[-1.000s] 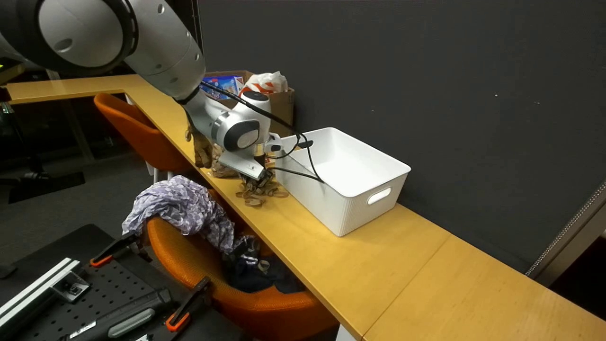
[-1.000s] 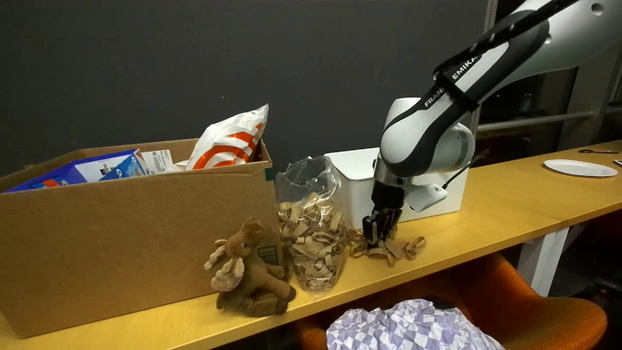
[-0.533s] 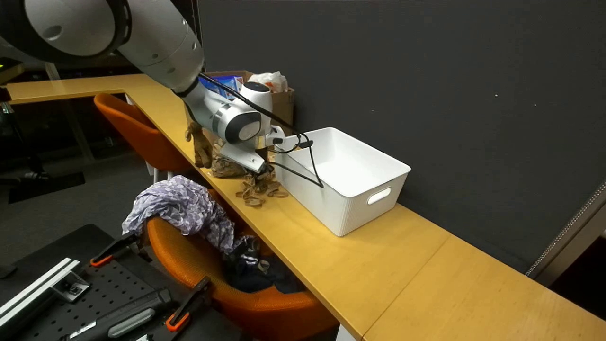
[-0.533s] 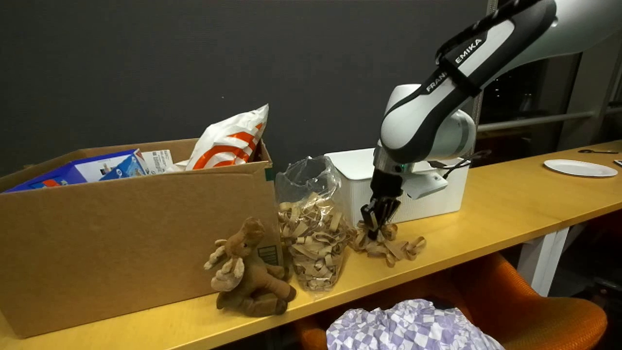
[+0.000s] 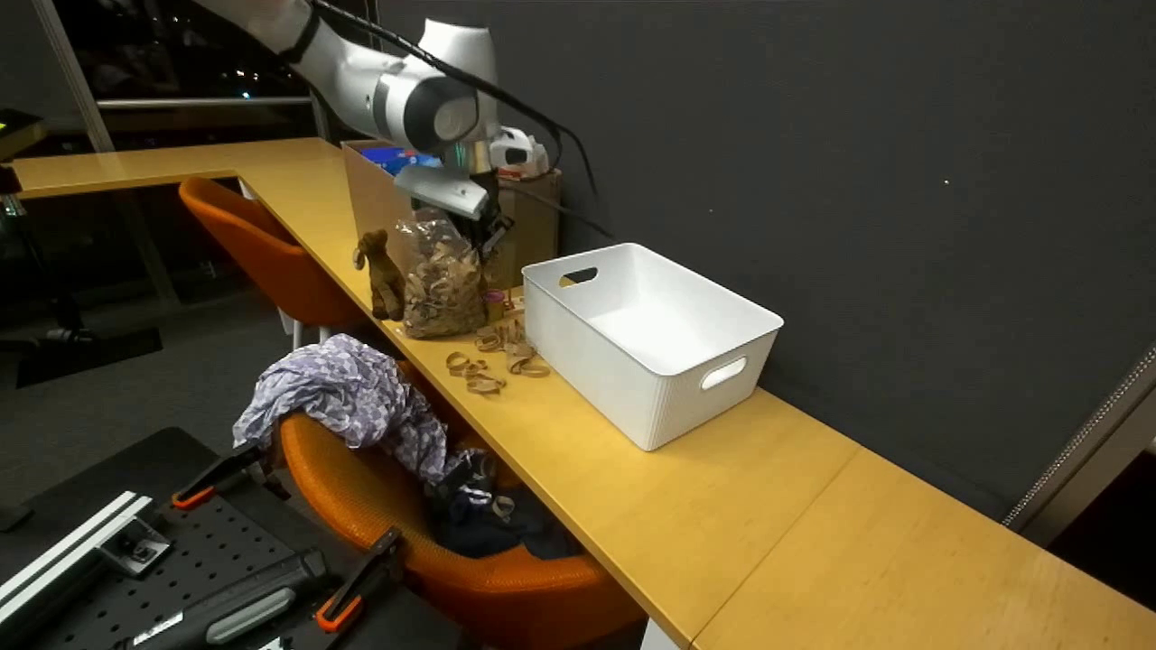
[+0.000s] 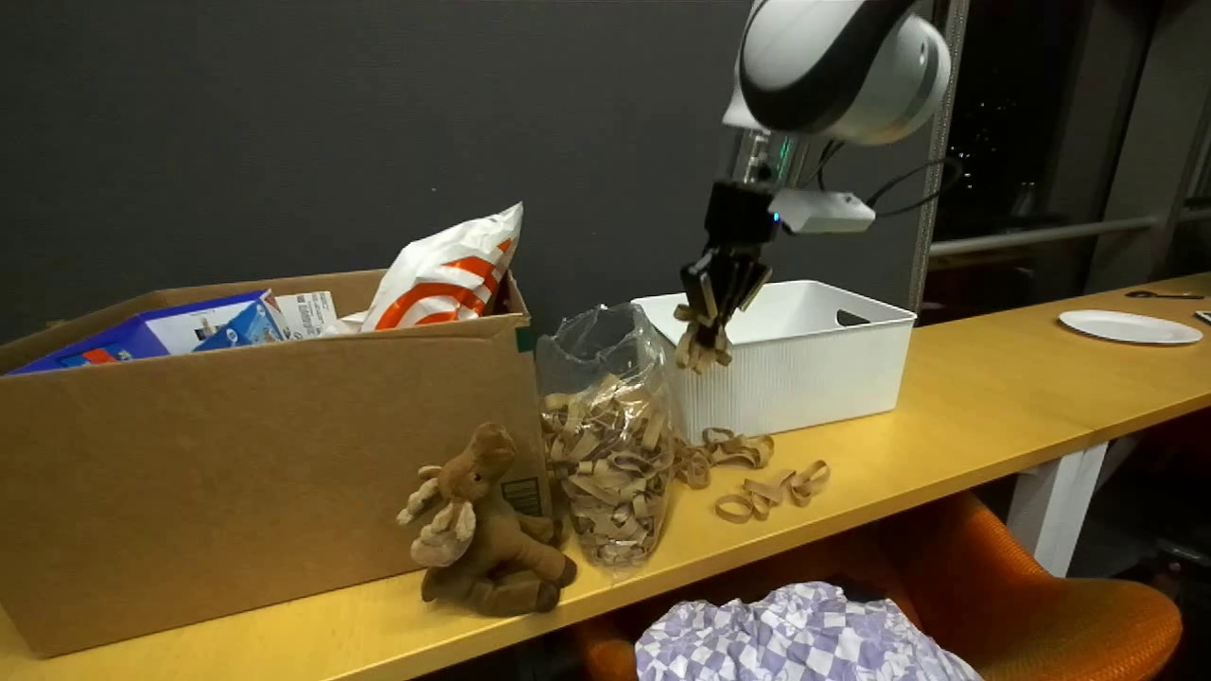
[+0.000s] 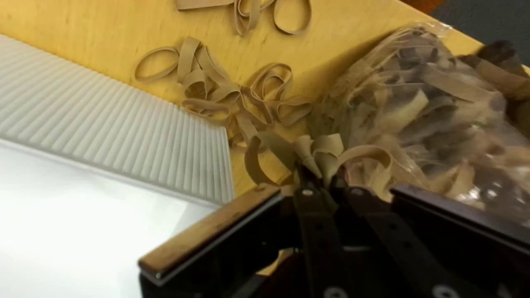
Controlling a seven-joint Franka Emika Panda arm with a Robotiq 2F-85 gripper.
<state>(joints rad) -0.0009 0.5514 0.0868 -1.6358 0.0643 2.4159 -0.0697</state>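
My gripper hangs above the table, shut on a small bunch of tan rubber bands. In the wrist view loops of the held bands stick out past the fingertips. Behind it stands a white ribbed bin, its inside seen in an exterior view past the bin's rim. Close by is a clear plastic bag full of bands, which in the wrist view lies to the right of the jaws. Loose bands are scattered on the table between bag and bin; the gripper partly hides the bin's near corner.
A cardboard box with packages and a white-orange bag stands beside the plastic bag. A plush moose sits near the table edge. An orange chair with a checked cloth is alongside. A white plate lies farther off.
The gripper closed among the loose bands on the table, then rose well above them with a bunch in its jaws. The pile below is smaller and spread into separate groups.
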